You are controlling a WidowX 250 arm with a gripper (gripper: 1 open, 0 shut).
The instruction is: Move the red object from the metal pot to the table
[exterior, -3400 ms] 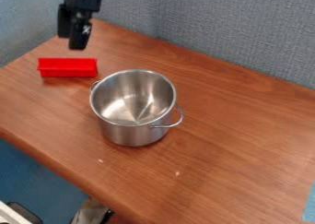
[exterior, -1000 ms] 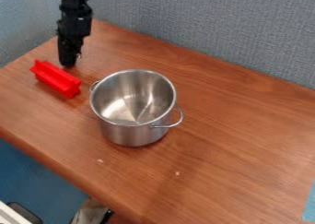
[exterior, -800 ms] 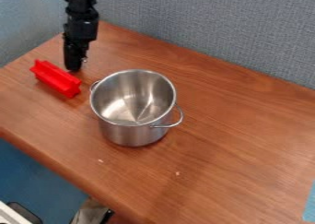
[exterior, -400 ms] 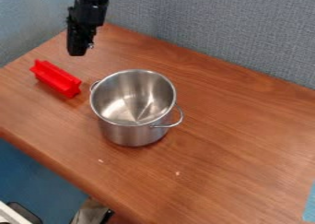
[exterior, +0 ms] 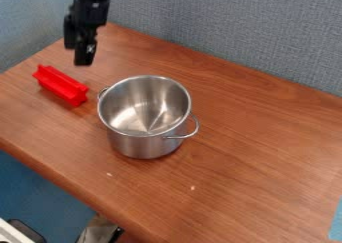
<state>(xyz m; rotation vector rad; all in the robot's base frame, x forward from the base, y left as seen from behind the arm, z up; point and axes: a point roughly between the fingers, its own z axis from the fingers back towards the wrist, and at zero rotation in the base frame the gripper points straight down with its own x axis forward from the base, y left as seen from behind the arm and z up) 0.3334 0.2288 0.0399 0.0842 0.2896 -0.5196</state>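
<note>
The red object (exterior: 60, 85), a small bright red block, lies flat on the table (exterior: 241, 137) just left of the metal pot (exterior: 144, 115). The shiny pot stands upright and its brushed inside holds nothing. My gripper (exterior: 80, 50) hangs in the air above and behind the block, near the table's far left edge. It is clear of the block and of the pot. Its dark fingers stand apart, so it is open, with nothing between them.
A grey-blue wall runs behind the table. The table's front edge runs diagonally at the lower left, with a drop to the floor beyond it. Bare wood-grain surface stretches to the right of the pot.
The gripper has risen from beside the red block and its fingers have spread apart. The block lies where it was a second ago, and the pot has not moved.
</note>
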